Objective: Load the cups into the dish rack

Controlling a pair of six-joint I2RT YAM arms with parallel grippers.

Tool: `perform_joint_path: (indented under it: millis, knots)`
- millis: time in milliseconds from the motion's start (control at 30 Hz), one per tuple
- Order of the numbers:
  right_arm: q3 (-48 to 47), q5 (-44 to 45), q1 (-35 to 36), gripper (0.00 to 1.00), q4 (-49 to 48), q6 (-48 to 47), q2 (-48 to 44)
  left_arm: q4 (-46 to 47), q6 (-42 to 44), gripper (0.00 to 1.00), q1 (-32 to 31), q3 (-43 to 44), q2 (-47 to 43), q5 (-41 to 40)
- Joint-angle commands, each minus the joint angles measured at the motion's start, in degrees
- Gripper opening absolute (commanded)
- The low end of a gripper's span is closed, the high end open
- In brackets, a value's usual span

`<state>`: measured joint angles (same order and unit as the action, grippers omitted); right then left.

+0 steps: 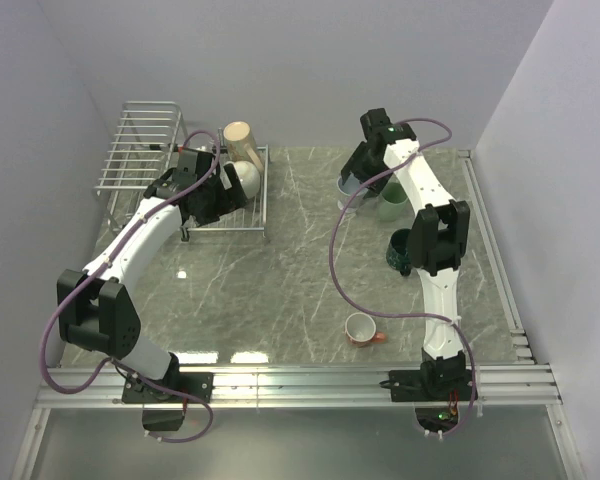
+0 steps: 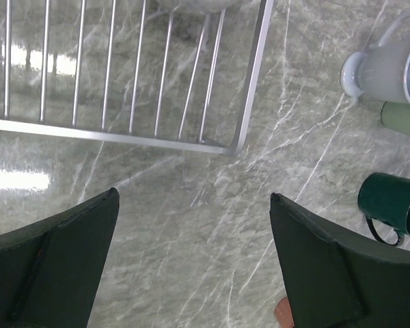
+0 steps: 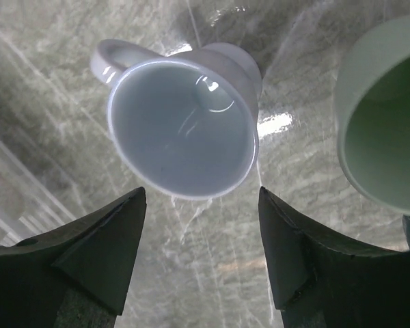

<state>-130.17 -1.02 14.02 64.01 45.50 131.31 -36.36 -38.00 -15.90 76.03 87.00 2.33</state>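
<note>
The silver wire dish rack (image 1: 140, 140) stands at the far left. A tall beige cup (image 1: 240, 140) and a cream-white cup (image 1: 244, 178) lie in its flat tray. My left gripper (image 1: 218, 200) hovers open over the tray's near right corner (image 2: 249, 89), with only bare table between its fingers (image 2: 193, 198). My right gripper (image 1: 360, 172) is open just short of the pale blue cup (image 3: 181, 130), which stands upright with its mouth facing up and its handle at upper left; nothing sits between the fingers (image 3: 201, 195). Beside it is a pale green cup (image 3: 386, 123).
A dark green cup (image 1: 400, 250) lies under my right forearm, also visible in the left wrist view (image 2: 393, 208). A small orange-red cup (image 1: 360, 328) sits near the right arm's base. White walls close in the marbled table on the left, back and right.
</note>
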Motion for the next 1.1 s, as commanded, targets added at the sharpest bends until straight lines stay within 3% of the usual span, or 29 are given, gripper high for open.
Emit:
perform_joint_path:
  millis: [0, 233, 500, 600, 633, 700, 867, 967, 1067]
  knots:
    - [-1.9, 4.6, 1.3, 0.73, 0.9, 1.1, 1.3, 0.2, 2.8, 0.98, 0.4, 3.4, 1.5, 1.4]
    - [-1.2, 5.6, 1.4, 0.67, 0.0, 2.0, 3.6, 0.6, 4.5, 0.98, 2.5, 3.2, 3.1, 3.3]
    - [-0.5, 5.2, 1.4, 0.44, -0.1, 1.8, 6.1, 0.9, 5.4, 0.97, 4.1, 3.0, 4.2, 4.0]
    - [1.5, 5.7, 1.4, 0.24, -1.2, 1.2, 5.1, 0.9, 5.3, 0.97, 4.5, 2.9, 4.2, 4.0]
    - [1.6, 5.8, 1.4, 0.11, -1.2, 0.9, 4.8, 0.9, 5.2, 0.97, 4.5, 2.9, 4.2, 4.0]
    - [1.1, 5.8, 1.4, 0.0, -1.0, 0.5, 4.7, 0.9, 5.0, 0.97, 4.5, 2.6, 4.0, 4.1]
    - [-0.4, 1.2, 1.4, 0.0, -1.2, 0.2, 2.6, 2.6, 3.7, 0.98, 4.5, 1.5, 2.6, 5.5]
    - [-0.2, -4.0, 1.5, 0.0, -2.7, 1.2, -0.9, 5.7, 2.7, 0.99, 4.7, 0.1, 0.5, 11.5]
    - [6.7, -16.3, 1.4, 0.0, -10.5, 2.8, -6.7, 13.7, 0.7, 0.99, 4.7, -2.6, -3.0, 19.7]
